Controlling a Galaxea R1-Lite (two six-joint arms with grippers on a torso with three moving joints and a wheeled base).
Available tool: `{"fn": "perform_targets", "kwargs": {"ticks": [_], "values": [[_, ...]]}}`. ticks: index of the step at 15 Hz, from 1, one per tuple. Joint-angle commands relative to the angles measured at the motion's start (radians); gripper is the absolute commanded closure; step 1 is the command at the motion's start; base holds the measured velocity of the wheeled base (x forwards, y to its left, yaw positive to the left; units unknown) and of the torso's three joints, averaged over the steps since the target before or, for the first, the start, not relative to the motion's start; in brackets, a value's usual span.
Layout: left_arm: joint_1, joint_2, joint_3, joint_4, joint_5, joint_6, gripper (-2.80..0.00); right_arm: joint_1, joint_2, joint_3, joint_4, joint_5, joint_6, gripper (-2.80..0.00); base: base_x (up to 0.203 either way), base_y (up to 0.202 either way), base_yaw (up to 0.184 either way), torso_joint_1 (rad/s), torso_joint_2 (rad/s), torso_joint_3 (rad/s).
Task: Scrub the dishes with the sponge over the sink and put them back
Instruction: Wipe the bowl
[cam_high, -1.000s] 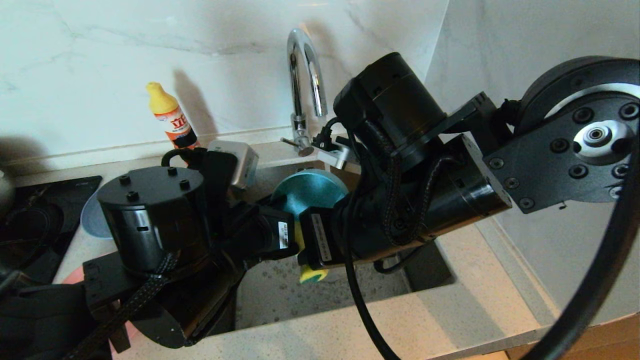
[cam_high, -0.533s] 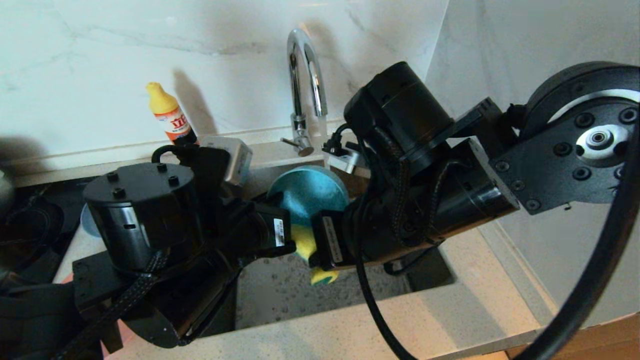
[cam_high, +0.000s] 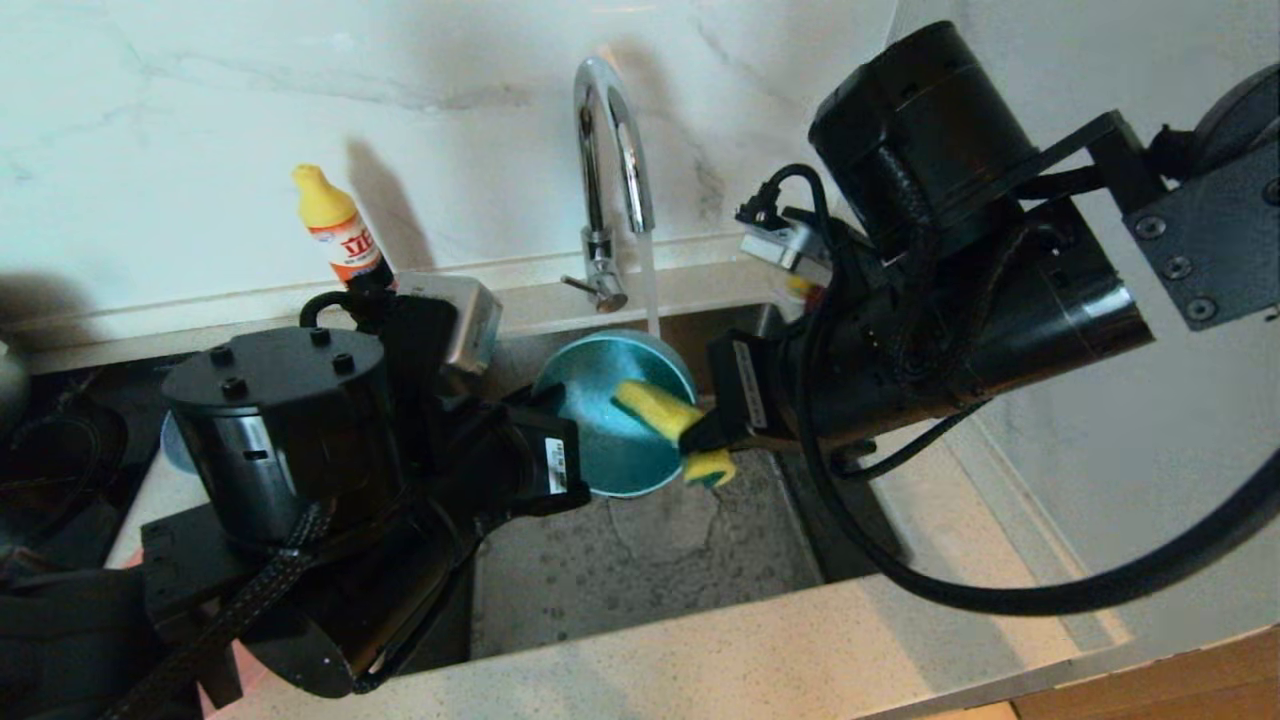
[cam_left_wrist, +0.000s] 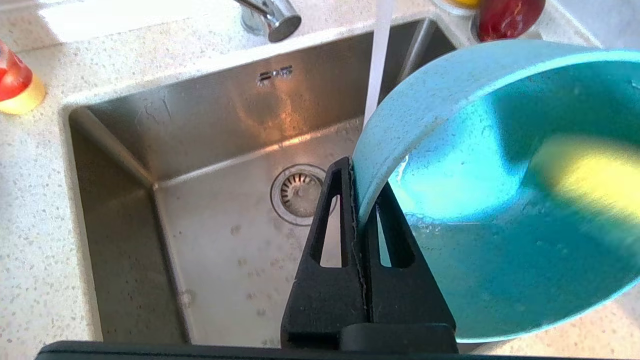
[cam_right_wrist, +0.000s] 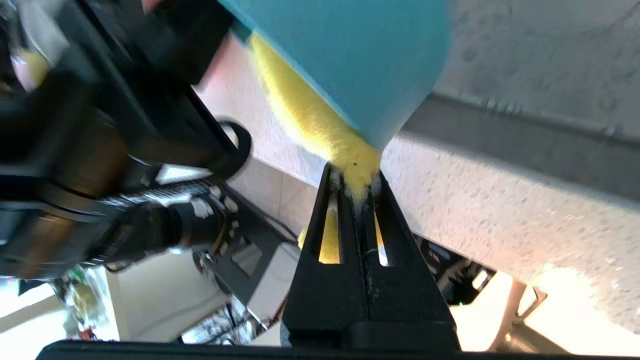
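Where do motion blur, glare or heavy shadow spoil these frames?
Left wrist view: the yellow sponge smears into a soft blur inside the teal round bowl. Right wrist view: the left side is streaked and the lower right blown out by glare. Head view: sharp, with dark shadow at the far left.

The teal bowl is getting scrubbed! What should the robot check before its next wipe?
1. Left tool shut on the teal bowl's rim: ok.
2. Right tool shut on the sponge: ok.
3. Sponge reaches inside the bowl: ok.
4. Bowl held over the sink: ok.
5. Tap water running: ok.
6. Bowl clean yet: cannot tell.
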Motion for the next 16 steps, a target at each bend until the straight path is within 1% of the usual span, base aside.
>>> {"fn": "perform_targets", "kwargs": {"ticks": [1, 4, 7, 9, 13, 16], "values": [[0.000, 0.005, 0.015, -0.005, 0.003, -0.002, 0.00, -0.020, -0.013, -0.025, -0.003, 0.002, 0.003, 0.00, 0.000, 0.000, 0.000, 0.000, 0.00, 0.000], [0.000, 0.005, 0.028, -0.005, 0.002, -0.016, 0.00, -0.028, -0.012, -0.056, -0.011, 0.003, 0.002, 0.00, 0.000, 0.000, 0.000, 0.000, 0.00, 0.000], [0.000, 0.005, 0.031, -0.005, 0.002, -0.018, 0.00, -0.028, -0.030, -0.059, -0.015, 0.048, -0.007, 0.00, 0.000, 0.000, 0.000, 0.000, 0.00, 0.000], [0.000, 0.007, 0.030, -0.005, 0.002, -0.018, 0.00, -0.029, -0.041, -0.059, -0.018, 0.048, -0.007, 0.00, 0.000, 0.000, 0.000, 0.000, 0.00, 0.000], [0.001, 0.005, 0.029, -0.005, 0.002, -0.019, 0.00, -0.066, -0.065, -0.056, -0.009, 0.049, -0.007, 0.00, 0.000, 0.000, 0.000, 0.000, 0.00, 0.000], [0.021, 0.007, 0.031, -0.003, 0.001, -0.021, 0.00, -0.077, -0.088, -0.050, -0.002, 0.049, -0.006, 0.00, 0.000, 0.000, 0.000, 0.000, 0.00, 0.000]]}}
